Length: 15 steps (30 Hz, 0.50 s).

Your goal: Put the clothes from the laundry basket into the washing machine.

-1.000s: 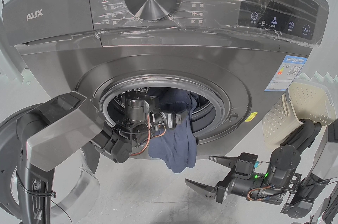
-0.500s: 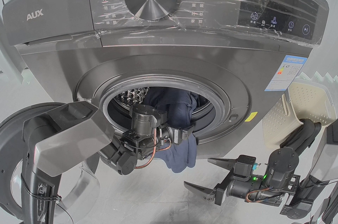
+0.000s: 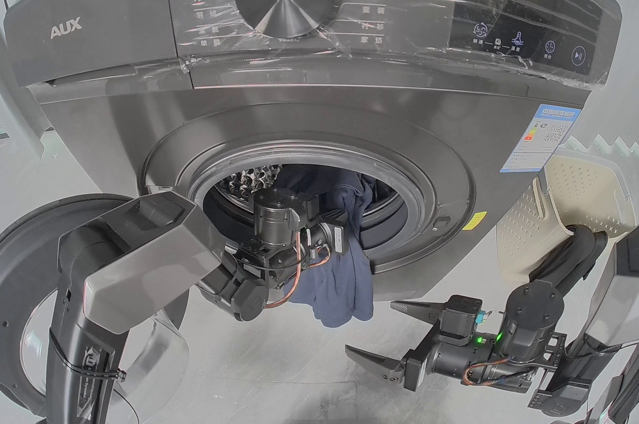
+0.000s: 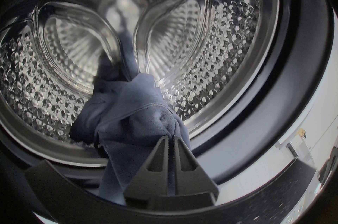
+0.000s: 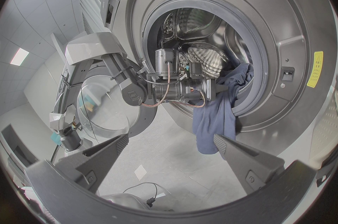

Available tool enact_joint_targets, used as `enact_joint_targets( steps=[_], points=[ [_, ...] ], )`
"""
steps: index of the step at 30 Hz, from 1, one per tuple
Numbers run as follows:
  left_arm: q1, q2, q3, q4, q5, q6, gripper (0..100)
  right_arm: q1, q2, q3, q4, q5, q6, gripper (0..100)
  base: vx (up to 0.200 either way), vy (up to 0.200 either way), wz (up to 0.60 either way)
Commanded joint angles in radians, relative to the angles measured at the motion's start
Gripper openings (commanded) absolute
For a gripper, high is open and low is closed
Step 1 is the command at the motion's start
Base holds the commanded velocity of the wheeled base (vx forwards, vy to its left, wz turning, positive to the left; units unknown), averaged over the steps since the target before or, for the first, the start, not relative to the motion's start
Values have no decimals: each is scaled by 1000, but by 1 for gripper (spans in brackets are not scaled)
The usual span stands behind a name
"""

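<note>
While the left arm bends in at the washing machine (image 3: 319,106) door opening, wrist aimed into the drum (image 4: 197,59), left gripper (image 4: 170,139) is clamped on the navy garment (image 3: 341,289). Garment is bunched, part inside the drum, rest draped over the machine's door seal (image 3: 421,196) and hanging down its front. Empty right gripper (image 3: 370,329) sits low before the machine, below the opening, jaws spread wide. Cream laundry basket (image 3: 586,192) beside the machine

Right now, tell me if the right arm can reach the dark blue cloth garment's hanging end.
Probably yes: the open right gripper hangs near the dark blue garment, nothing between; the left gripper clamps it higher.
</note>
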Motion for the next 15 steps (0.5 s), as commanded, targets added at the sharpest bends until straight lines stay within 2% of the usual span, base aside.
enact_joint_targets(
  steps=[1, 5, 15],
  points=[
    [23, 21, -92, -34, 39, -3, 0, 2, 4, 0, -1, 0, 1, 100, 0, 0, 0],
    [55, 38, -193, -41, 81, -3, 0, 10, 2, 1, -1, -1, 2, 100, 0, 0, 0],
    [67, 36, -205, -37, 83, -3, 0, 22, 2, 1, -1, -3, 1, 100, 0, 0, 0]
  ],
)
